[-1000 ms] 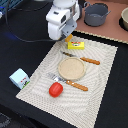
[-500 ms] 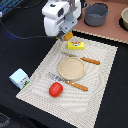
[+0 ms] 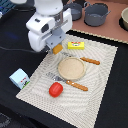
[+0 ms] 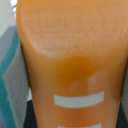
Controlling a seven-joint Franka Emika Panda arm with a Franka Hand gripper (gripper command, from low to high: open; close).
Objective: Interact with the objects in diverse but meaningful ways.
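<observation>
We have the gripper point(image 3: 56, 49) clamped on the orange ridged block point(image 3: 58, 49), which pokes out beneath the white hand above the far corner of the woven placemat point(image 3: 100, 95). In the wrist view the orange ridged block point(image 4: 70, 60) fills nearly the whole picture, with a grey and teal finger pad point(image 4: 12, 80) pressed against one side. Just beside us, toward the exterior view's right, the flat yellow box point(image 3: 76, 45) lies on the mat. Nearer the middle sits a round tan plate point(image 3: 70, 68), with an orange-handled knife point(image 3: 90, 61) beyond it and an orange-handled fork point(image 3: 70, 82) in front. The red tomato point(image 3: 55, 89) rests near the fork. The light blue carton point(image 3: 19, 78) stands off the mat, at the exterior view's left. Two grey pots point(image 3: 96, 14) stand close together at the back.
</observation>
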